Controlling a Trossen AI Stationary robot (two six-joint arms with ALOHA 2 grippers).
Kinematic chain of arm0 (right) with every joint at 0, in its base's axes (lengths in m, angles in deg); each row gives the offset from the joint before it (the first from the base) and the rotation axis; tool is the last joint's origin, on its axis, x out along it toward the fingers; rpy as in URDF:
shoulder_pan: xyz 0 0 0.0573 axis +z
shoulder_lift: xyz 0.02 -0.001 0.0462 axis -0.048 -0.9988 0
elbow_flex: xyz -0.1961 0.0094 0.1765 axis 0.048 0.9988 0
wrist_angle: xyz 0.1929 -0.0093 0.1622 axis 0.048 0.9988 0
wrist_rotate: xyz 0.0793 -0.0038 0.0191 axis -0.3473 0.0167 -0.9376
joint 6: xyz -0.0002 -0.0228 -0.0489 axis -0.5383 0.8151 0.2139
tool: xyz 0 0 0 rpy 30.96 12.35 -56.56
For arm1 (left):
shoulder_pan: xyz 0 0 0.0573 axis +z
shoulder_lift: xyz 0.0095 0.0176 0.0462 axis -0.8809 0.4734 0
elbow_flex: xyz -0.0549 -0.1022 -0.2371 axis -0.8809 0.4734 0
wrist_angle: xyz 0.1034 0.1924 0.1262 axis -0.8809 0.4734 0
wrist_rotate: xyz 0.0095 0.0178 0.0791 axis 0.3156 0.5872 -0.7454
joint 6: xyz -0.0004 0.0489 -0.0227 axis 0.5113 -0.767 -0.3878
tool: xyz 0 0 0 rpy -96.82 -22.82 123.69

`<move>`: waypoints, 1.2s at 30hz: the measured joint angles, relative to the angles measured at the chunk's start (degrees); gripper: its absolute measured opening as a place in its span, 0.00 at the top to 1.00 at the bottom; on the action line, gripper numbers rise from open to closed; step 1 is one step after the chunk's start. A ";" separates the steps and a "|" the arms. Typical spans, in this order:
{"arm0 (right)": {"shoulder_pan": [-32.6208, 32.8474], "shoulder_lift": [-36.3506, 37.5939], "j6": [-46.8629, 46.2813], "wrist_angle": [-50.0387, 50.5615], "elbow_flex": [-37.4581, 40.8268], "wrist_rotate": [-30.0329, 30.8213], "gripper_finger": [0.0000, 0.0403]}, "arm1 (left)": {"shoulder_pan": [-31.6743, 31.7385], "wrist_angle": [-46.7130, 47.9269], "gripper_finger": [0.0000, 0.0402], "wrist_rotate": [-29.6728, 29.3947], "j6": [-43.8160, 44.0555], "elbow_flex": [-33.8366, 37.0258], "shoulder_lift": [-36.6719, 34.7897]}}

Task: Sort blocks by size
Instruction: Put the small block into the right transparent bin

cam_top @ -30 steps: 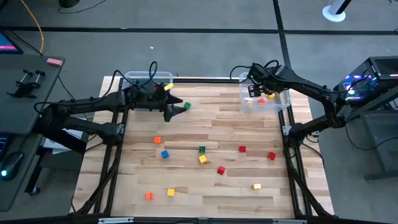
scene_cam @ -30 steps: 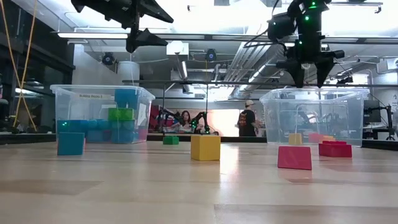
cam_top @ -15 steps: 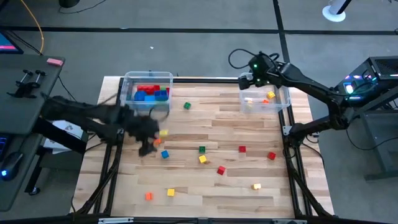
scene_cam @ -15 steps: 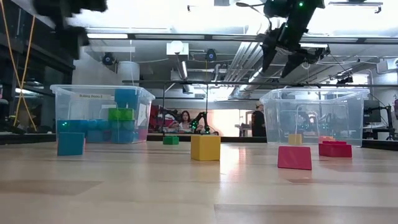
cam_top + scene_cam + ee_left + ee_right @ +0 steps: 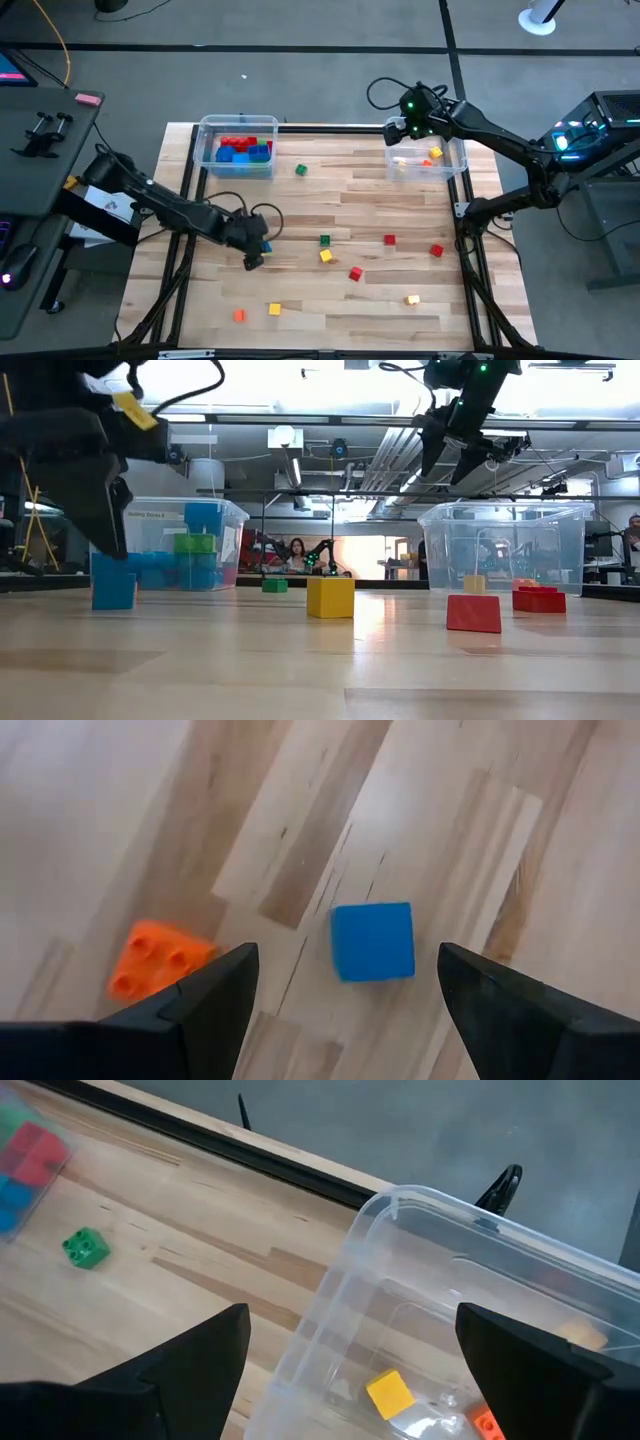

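Observation:
My left gripper [image 5: 257,250] is open and low over the table, left of the middle. Its fingers are still above a small blue cube [image 5: 372,941], lined up to either side of it, without touching it. The cube rests flat on the wood, and an orange studded brick [image 5: 155,958] lies beside it. My right gripper [image 5: 404,126] is open and empty above the far left corner of the right clear bin [image 5: 452,172]. That bin holds small yellow and orange blocks [image 5: 389,1393]. The left clear bin [image 5: 205,150] holds larger red and blue bricks.
Loose blocks lie over the table's middle and near half: green [image 5: 300,171], green [image 5: 324,240], yellow [image 5: 326,256], red [image 5: 389,240], red [image 5: 436,251], red [image 5: 355,273], yellow [image 5: 412,299], yellow [image 5: 274,310], orange [image 5: 239,315]. People show far off in the room behind.
My left gripper has swung from above the left bin toward the table's near edge and come down to above the blue cube. My right gripper has gone a little toward the far edge from over the right bin and tipped off vertical, then held still.

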 joint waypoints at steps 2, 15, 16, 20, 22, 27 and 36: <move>0.00 -0.02 0.44 -0.01 0.00 -0.04 0.13 | 0.02 -2.52 0.26 1.05 -1.47 0.00 2.11; 0.00 -0.02 1.62 0.12 0.00 -0.35 0.13 | 0.42 -6.32 0.34 4.00 -0.05 -0.27 12.90; 0.00 -0.02 1.73 0.12 0.00 -0.37 0.13 | 0.42 -6.52 0.38 3.52 0.84 -0.22 12.58; 0.00 -0.02 2.45 0.06 0.00 -0.95 0.13 | 1.05 -7.97 0.61 2.02 3.98 0.05 10.84; -0.04 0.10 2.39 -0.42 0.00 -3.00 0.13 | 1.88 -7.80 0.76 2.06 4.07 -0.04 9.83; 0.75 4.00 -0.45 -5.79 0.00 -15.62 0.13 | 6.73 -9.74 0.77 1.14 -0.54 -0.59 6.69; 8.53 16.95 -9.88 -25.08 -0.02 -20.16 0.13 | 27.29 -25.06 0.77 3.41 -31.59 -12.72 5.81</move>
